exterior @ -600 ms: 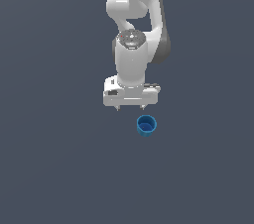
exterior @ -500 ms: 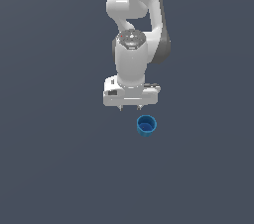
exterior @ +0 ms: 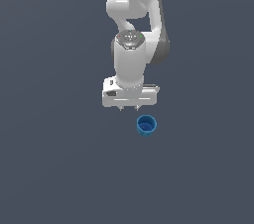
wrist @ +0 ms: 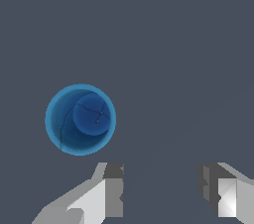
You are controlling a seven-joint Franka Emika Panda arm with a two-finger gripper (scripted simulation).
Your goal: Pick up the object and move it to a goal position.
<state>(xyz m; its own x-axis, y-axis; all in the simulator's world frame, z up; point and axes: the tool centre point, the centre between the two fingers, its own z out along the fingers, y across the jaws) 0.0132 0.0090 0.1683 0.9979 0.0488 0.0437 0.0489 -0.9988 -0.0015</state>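
Hovering mid-frame in the exterior view, gripper [exterior: 128, 109] parted wide and holding nothing, pointed downward for a top grasp. Sitting upright just below and right of it, apart: blue cup [exterior: 146, 125], mouth up, not yet between fingertips [wrist: 113, 188].

Hidden and cropped parts of my arm, fingers and the cup.

In the wrist view my two fingers [wrist: 111, 193] run off the picture's edge, so only their inner faces and tips show; my gripper [exterior: 128, 108] appears in the exterior view as two tiny prongs, too small to judge clearly. My arm [exterior: 135, 15] is cut off by that view's upper edge. The cup [wrist: 80, 119] shows only its rim and hollow inside; faint dark lines in it are perhaps render seams.
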